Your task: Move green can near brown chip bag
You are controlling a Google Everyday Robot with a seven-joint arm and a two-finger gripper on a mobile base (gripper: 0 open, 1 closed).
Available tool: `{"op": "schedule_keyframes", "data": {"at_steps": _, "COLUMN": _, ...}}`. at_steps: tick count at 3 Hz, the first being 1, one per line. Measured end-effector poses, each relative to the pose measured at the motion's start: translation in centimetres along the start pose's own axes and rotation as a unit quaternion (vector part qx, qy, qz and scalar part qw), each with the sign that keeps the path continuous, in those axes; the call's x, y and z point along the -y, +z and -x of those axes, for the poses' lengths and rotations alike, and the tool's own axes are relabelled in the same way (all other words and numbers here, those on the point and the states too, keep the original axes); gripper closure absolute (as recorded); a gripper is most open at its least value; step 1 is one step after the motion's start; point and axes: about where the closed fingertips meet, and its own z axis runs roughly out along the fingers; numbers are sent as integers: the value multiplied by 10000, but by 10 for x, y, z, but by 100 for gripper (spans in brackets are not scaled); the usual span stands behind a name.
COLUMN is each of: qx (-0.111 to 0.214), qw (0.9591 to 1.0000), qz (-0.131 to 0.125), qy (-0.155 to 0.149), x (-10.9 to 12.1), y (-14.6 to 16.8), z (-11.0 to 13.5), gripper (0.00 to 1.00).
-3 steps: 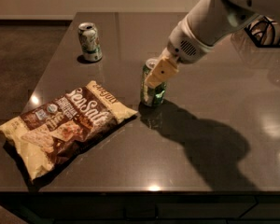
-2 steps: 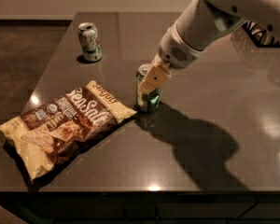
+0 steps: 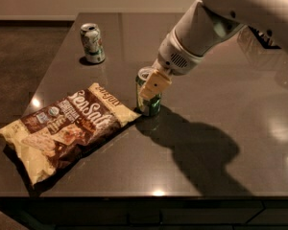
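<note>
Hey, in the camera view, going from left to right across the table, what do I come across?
brown chip bag → white can → green can, with the gripper opening at it → robot arm reaching off to the upper right.

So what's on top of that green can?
The gripper sits over the green can, one tan finger across its front. Part of the silver rim shows; the rest of the top is hidden.

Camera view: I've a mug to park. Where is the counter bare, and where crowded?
Bare: the counter right of the green can, and the strip between the white can and the brown chip bag. Crowded: the middle, where the tool is at the green can beside the bag's corner.
</note>
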Motion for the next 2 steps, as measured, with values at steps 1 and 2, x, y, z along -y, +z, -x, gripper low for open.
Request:
{"op": "schedule_keyframes", "data": {"at_steps": 1, "qx": -3, "qw": 10000, "qz": -1, "qy": -13, "x": -1, "y": 0, "z": 1, "gripper": 12}}
{"op": "schedule_keyframes", "data": {"at_steps": 2, "qx": -5, "qw": 10000, "qz": -2, "qy": -24, "x": -2, "y": 0, "z": 2, "gripper": 0}}
